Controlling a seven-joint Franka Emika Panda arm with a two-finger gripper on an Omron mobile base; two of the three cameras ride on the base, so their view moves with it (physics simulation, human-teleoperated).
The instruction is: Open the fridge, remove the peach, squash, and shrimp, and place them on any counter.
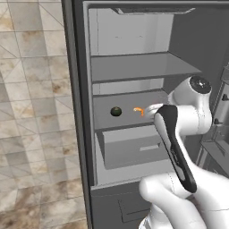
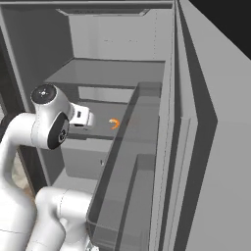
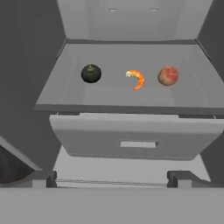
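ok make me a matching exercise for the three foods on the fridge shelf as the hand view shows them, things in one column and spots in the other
Things:
1. squash
2. shrimp
3. peach

Spots on the shelf, in the hand view:
A. middle of the row
B. right end
C. left end

Pairs: 1-C, 2-A, 3-B

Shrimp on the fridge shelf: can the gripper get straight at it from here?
Probably yes. The fridge is open, the gripper is open, and the shrimp lies apart from squash and peach.
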